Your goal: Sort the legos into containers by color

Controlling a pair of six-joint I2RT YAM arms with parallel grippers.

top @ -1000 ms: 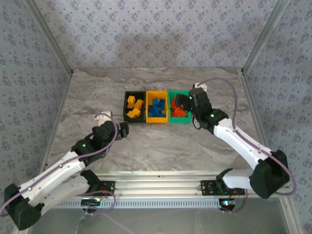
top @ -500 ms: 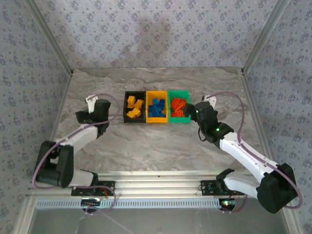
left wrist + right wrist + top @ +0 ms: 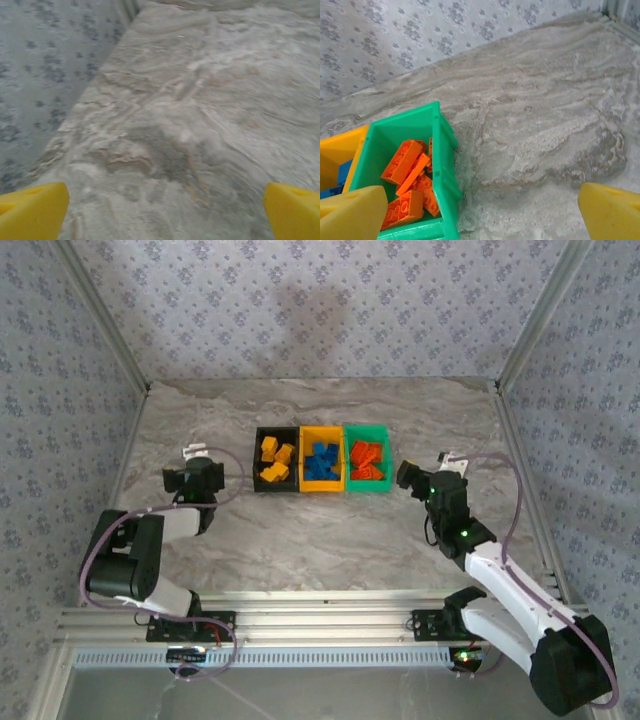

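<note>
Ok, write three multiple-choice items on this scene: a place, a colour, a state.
1. Which bin is in the middle of the row? A black B green C yellow-orange
2. The bricks in the green bin are: A red-orange B blue C yellow-orange
3. The right gripper is: A shut on a brick B open, empty C shut on a bin
Answers: 1 C, the yellow-orange bin sits between the other two; 2 A, red-orange bricks lie in it; 3 B, its jaws stand wide apart, nothing between.
</note>
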